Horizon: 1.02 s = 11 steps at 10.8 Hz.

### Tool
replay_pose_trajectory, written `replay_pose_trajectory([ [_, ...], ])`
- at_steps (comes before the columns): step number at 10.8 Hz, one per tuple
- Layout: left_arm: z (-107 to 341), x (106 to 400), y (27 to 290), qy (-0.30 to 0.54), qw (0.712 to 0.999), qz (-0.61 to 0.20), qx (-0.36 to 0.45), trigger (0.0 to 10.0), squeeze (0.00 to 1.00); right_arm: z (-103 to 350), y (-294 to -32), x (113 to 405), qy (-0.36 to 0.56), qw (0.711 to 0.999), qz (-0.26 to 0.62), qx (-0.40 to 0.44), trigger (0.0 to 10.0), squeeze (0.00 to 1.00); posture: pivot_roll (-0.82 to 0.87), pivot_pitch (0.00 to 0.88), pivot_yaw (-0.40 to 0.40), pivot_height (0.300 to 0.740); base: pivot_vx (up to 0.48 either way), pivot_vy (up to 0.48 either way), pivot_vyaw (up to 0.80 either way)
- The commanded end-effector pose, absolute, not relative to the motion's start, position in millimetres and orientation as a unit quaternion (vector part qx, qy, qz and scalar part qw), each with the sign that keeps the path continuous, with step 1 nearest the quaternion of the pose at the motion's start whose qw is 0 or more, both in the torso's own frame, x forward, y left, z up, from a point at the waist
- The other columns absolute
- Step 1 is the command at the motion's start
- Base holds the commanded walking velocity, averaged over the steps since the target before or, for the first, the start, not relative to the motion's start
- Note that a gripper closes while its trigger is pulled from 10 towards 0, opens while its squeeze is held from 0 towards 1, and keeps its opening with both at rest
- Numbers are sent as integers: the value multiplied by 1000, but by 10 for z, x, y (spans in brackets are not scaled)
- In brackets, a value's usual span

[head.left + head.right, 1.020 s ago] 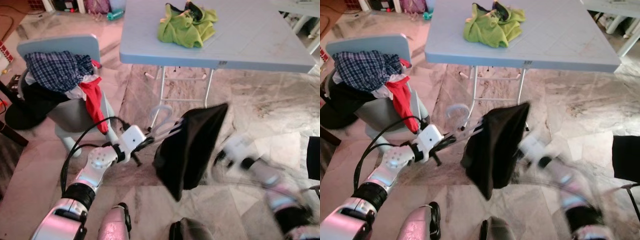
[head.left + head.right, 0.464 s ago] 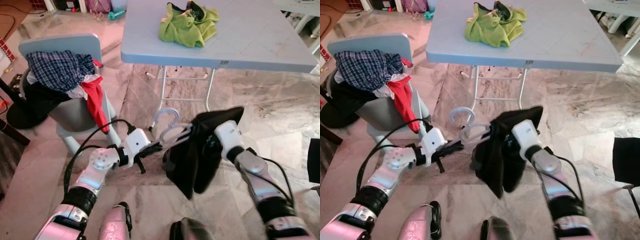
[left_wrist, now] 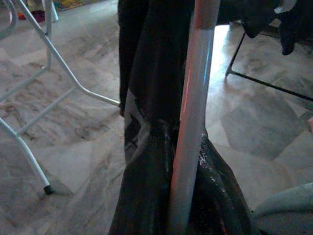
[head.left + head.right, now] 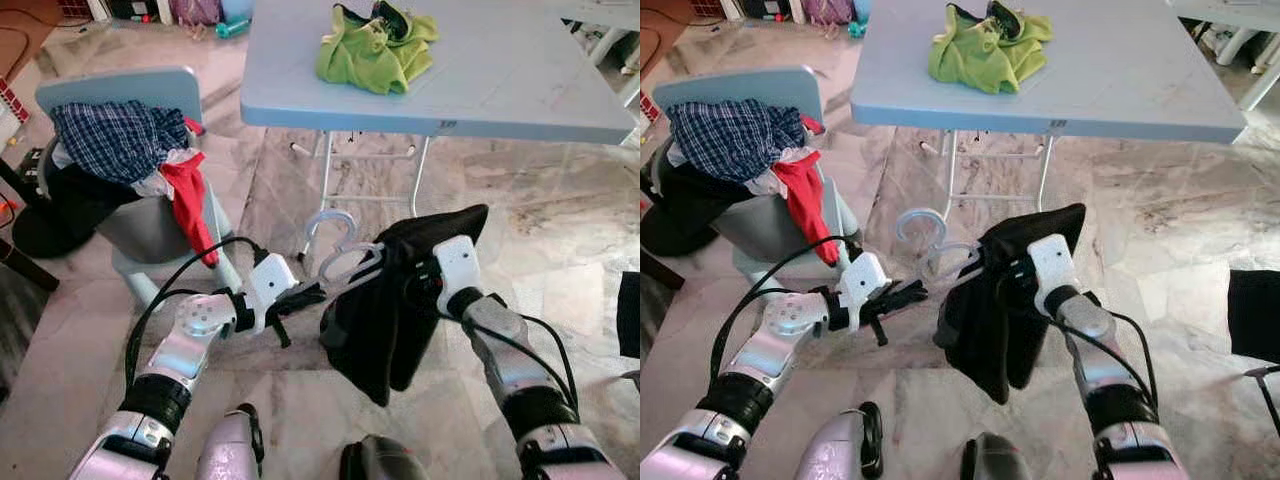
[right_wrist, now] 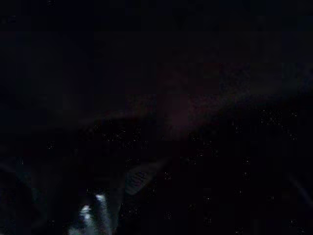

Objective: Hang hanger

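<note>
A white plastic hanger (image 4: 334,232) carries a black garment (image 4: 385,315) low over the marble floor, in front of the table legs. My left gripper (image 4: 308,294) is shut on the hanger's left arm, just below its hook. In the left wrist view the white hanger bar (image 3: 193,107) runs close past the camera, with the black garment (image 3: 146,73) draped behind it. My right gripper (image 4: 420,283) is pressed into the garment from the right, its tip buried in the cloth. The right wrist view is almost black.
A pale blue folding table (image 4: 520,90) stands ahead with a green garment (image 4: 375,48) on it; its white legs (image 4: 325,180) are just behind the hanger. A grey chair (image 4: 120,95) piled with clothes (image 4: 120,140) is at the left. A dark object (image 4: 630,315) sits at the right edge.
My right arm has swung in from the lower right and now rests against the black garment, which has bunched and shifted slightly. The left gripper has kept its hold on the hanger.
</note>
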State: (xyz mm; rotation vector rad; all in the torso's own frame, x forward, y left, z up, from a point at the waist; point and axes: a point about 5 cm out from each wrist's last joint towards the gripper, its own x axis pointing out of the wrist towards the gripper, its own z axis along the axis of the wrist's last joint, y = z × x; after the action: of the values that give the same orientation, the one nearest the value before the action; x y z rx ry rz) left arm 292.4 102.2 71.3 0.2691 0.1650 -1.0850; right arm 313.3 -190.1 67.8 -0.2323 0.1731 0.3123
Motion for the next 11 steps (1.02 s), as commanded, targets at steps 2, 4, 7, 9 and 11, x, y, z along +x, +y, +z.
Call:
replay_pose_trajectory([
  [2,792,2904,901,48,831,-537,134,0,0,693,-1999,3169,87,984,116,-99,0,0,-31,148,-48,740,0,0,0],
  [4,794,2900,895,49,833,-537,126,0,0,702,-2038,3170,85,986,107,-95,0,0,-35,150,-49,740,0,0,0],
  [7,793,2880,881,50,833,-537,124,0,0,713,-2080,3187,82,988,95,-95,0,0,-36,151,-53,740,0,0,0],
  [9,798,2880,874,48,833,-536,124,0,0,713,-2078,3188,81,988,94,-91,0,0,-37,151,-54,740,0,0,0],
  [11,797,2882,873,48,834,-536,125,0,0,729,-2135,3190,76,991,76,-84,0,0,-42,154,-54,740,0,0,0],
])
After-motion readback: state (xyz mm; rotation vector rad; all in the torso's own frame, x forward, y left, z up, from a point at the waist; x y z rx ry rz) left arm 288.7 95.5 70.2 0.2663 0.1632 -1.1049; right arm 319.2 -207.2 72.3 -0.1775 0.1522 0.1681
